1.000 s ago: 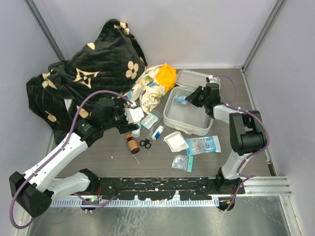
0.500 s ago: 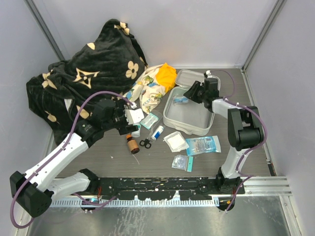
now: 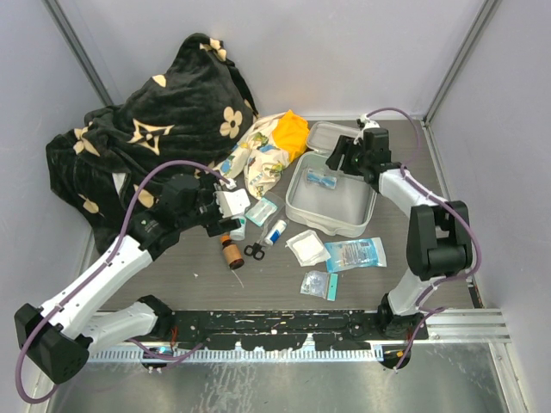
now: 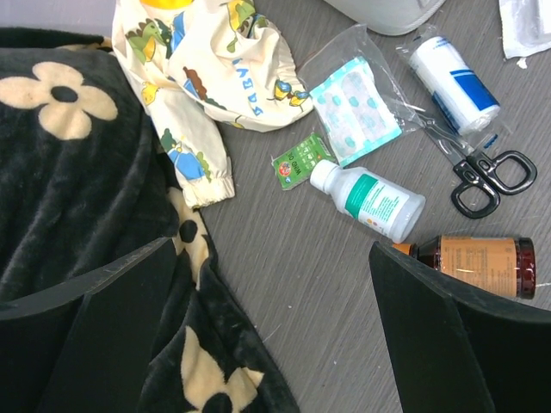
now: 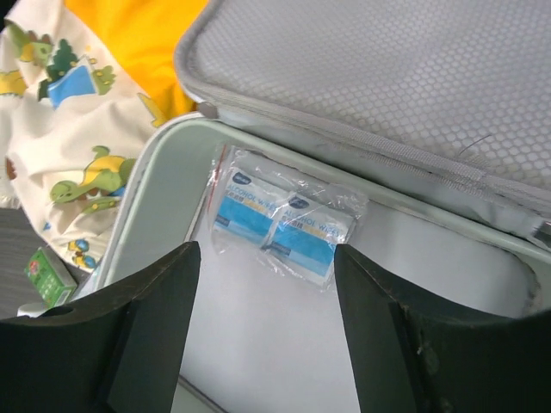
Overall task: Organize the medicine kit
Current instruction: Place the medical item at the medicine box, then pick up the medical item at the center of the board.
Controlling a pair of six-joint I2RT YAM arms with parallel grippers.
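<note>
Hovering jaws-apart above the blue sachet pack (image 5: 280, 224) in the open medicine kit (image 3: 329, 225) on the tabletop (image 3: 275, 284), right tool (image 5: 267, 327) should lift clear of the kit's lid (image 5: 387, 77); left tool (image 4: 275, 335), spread, left of the kit, should centre on the white bottle (image 4: 370, 200).

pale grey walls (image 3: 344, 43), dark wood-grain table (image 3: 430, 275)

A lab-style robot cell (boxed in); plain grey walls (image 3: 344, 52); metal corner posts (image 3: 79, 50); bolted mounting rail (image 3: 284, 322).
</note>
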